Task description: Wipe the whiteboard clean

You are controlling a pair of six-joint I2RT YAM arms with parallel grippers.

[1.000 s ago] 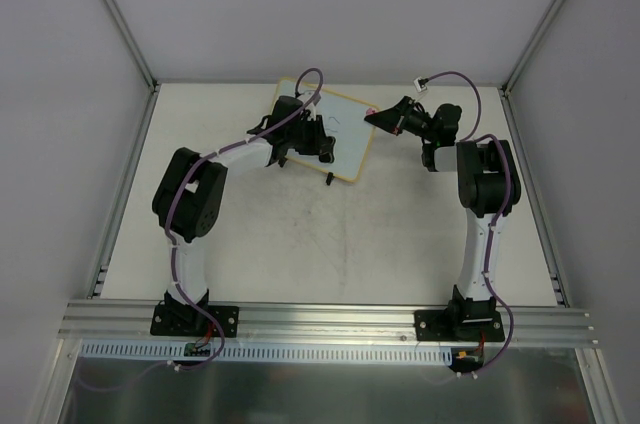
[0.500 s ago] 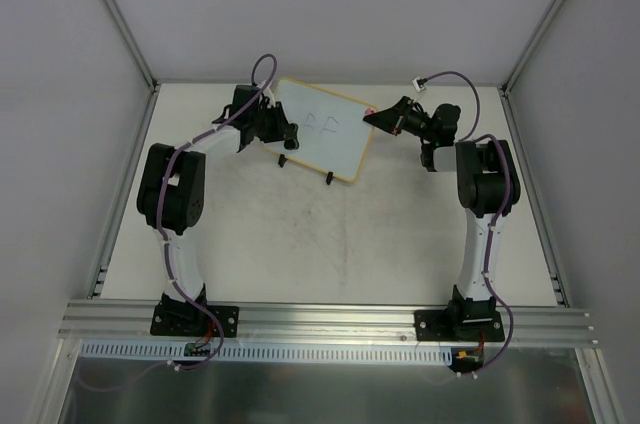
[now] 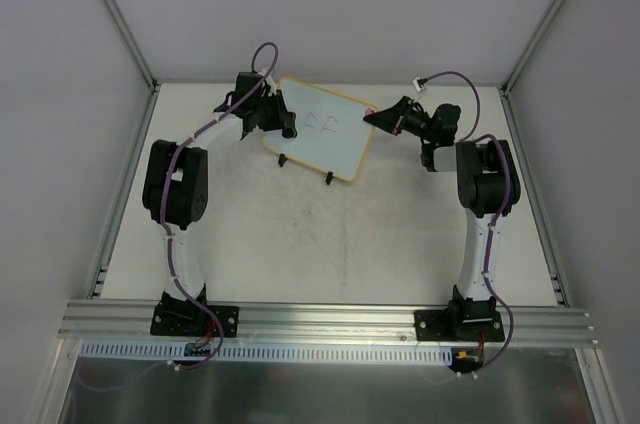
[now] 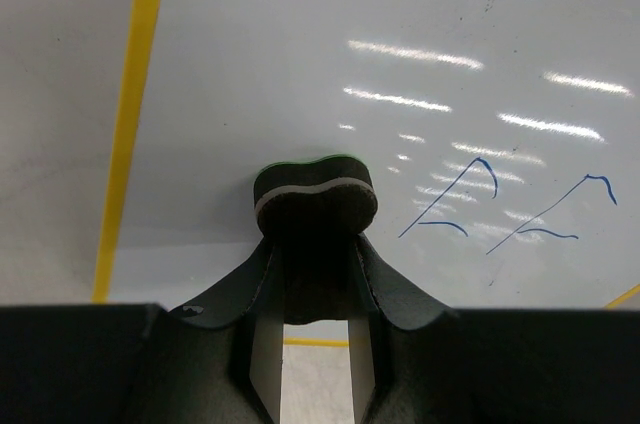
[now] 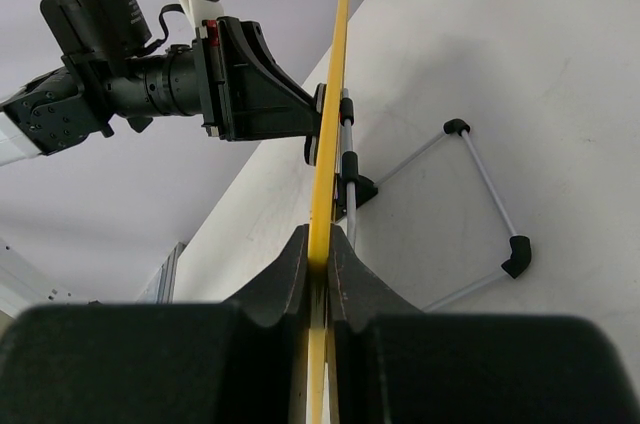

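The whiteboard (image 4: 300, 64) is white with yellow frame (image 4: 125, 114), blue scribbles (image 4: 505, 209); eraser (image 4: 315, 194) black

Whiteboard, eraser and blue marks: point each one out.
whiteboard (image 3: 338, 152): top external view, bare white surface towards its near edge.
eraser (image 4: 315, 196): left wrist view, middle of its dark felt face.
blue marks (image 4: 440, 198): left wrist view, long slanted stroke of the left-hand mark.

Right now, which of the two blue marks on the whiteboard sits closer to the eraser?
The left mark in the left wrist view: it lies just beside the eraser, while the other mark is further right.
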